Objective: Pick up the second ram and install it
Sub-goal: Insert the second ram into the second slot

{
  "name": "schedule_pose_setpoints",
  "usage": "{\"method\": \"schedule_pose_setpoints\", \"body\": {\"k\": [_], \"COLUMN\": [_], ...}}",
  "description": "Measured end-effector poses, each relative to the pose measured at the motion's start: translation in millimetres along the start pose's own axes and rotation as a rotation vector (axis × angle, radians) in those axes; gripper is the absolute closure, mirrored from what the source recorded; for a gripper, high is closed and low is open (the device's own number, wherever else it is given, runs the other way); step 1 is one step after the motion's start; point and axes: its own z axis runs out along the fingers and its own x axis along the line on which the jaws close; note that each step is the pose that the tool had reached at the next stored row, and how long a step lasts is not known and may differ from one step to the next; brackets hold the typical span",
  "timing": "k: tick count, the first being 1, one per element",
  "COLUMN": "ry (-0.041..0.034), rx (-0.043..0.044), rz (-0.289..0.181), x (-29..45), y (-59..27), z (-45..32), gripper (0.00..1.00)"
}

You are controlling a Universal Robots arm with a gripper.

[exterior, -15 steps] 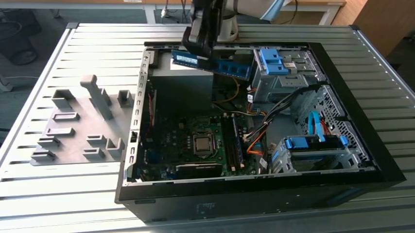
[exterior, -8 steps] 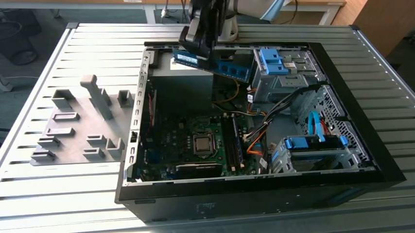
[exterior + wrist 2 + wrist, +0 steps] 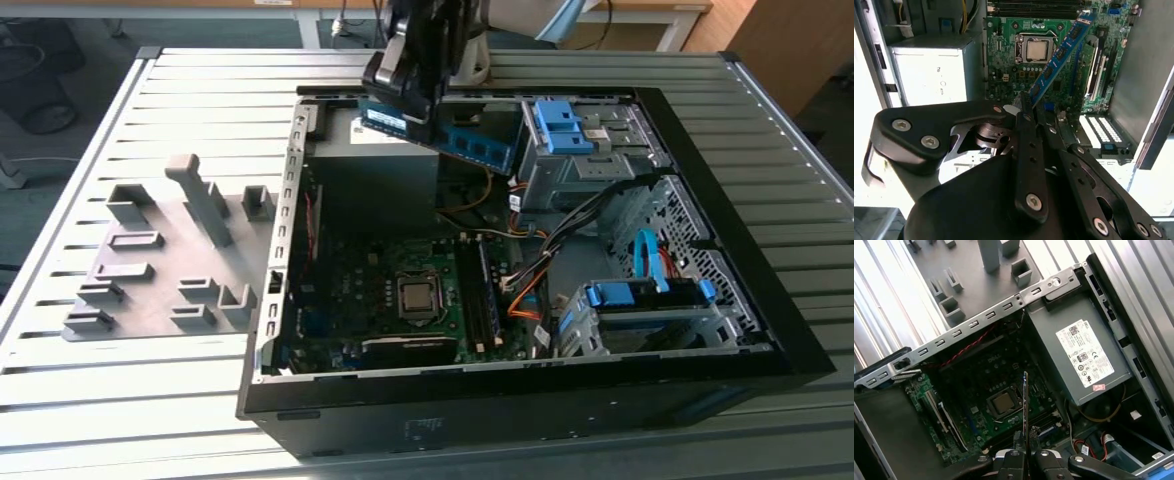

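Now my gripper [image 3: 430, 112] clamped on second ram [image 3: 461, 140], holding it near its middle, in air above open computer case [image 3: 694, 390]. Ram's long axis runs crosswise to my fingers; in first wrist view ram [image 3: 1025, 405] edge-on, over board near processor socket [image 3: 1002, 404]. Memory slots [image 3: 483, 290] lie below and ahead of me. Power supply [image 3: 1079, 360] box to one side, drive cage [image 3: 581, 140] other side; room between open.

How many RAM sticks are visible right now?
2. The second ram is held in the pincer above the case; another stick sits in a motherboard slot. Others may be hidden.
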Motion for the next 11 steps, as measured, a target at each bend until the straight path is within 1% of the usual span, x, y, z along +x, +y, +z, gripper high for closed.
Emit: {"method": "schedule_pose_setpoints", "body": {"k": [11], "ry": [-0.0010], "rx": [0.0026], "rz": [0.122], "x": [0.0], "y": [0.0], "z": [0.3], "gripper": [0.86]}}
